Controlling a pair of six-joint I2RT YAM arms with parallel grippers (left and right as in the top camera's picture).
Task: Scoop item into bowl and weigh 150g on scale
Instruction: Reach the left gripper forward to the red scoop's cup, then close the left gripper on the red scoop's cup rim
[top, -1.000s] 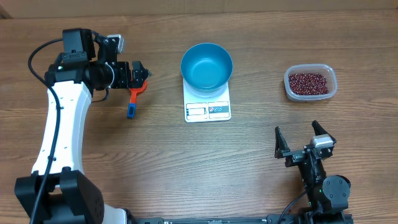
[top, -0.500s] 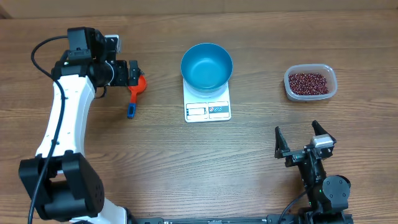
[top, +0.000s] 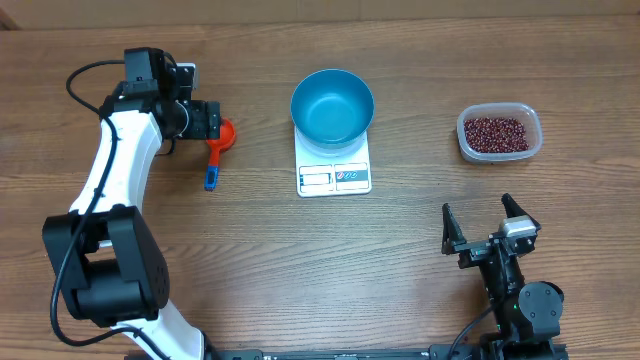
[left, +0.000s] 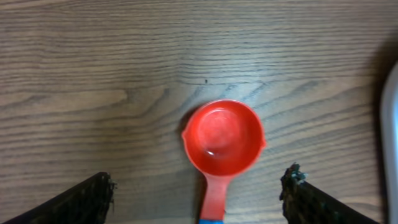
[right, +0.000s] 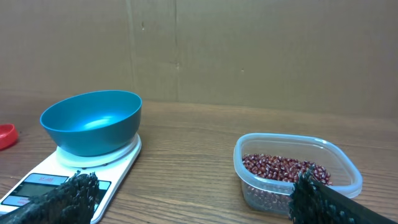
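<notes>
Left wrist shows my left gripper (left: 198, 188) spread wide astride the red scoop (left: 222, 137), likely light and stiff; I'd pinch its handle.

left wrist: red scoop (left: 222, 140) handle runs off the bottom edge | overhead: we cannot read the scale (top: 334, 177) display (too small) | right wrist: scale's near corner cut off

You see the empty blue bowl (top: 332, 105) sitting upright on the flat white scale (top: 334, 177); the red-brown beans (top: 497, 133) lie heaped in a clear tub (top: 535, 128) well to its right.
</notes>
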